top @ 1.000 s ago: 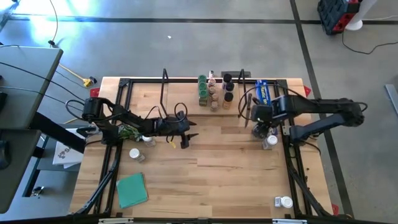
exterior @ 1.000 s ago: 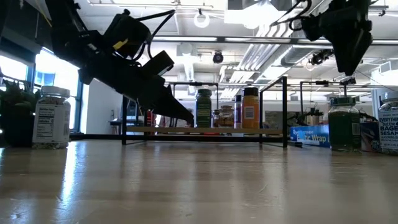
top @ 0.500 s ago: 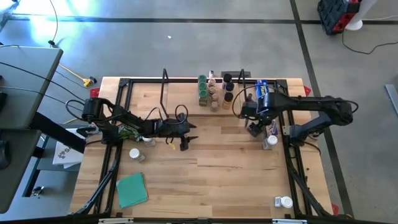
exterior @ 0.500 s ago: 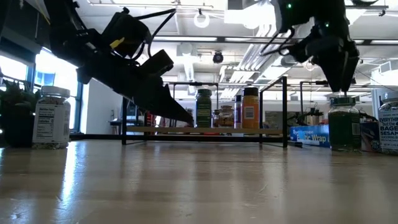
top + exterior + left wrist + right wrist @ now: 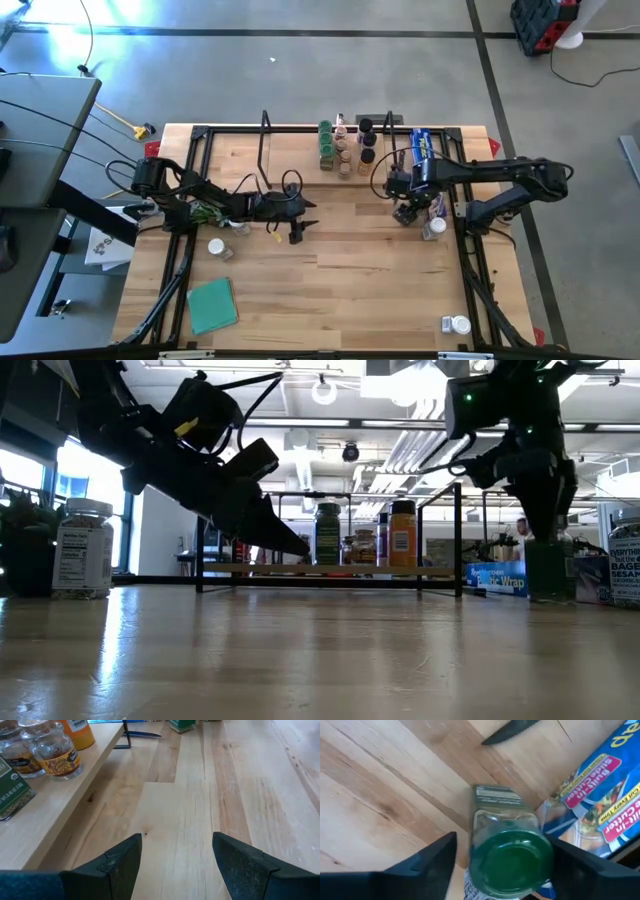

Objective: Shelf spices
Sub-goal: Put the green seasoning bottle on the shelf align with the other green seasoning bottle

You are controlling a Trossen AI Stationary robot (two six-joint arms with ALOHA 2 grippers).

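Right of centre, high view: right gripper (image 5: 405, 212) open astride green-lid jar (image 5: 511, 856); off-centre closing could tip it into blue wrap box (image 5: 600, 795).

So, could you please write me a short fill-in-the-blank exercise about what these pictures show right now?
1. The right end effector hangs over a jar with a ____ lid.
2. Its fingers stand ____ on either side of that jar.
3. Beside that jar lies a long ____ wrap box.
4. The left end effector holds ____.

Missing words: green; open; blue; nothing
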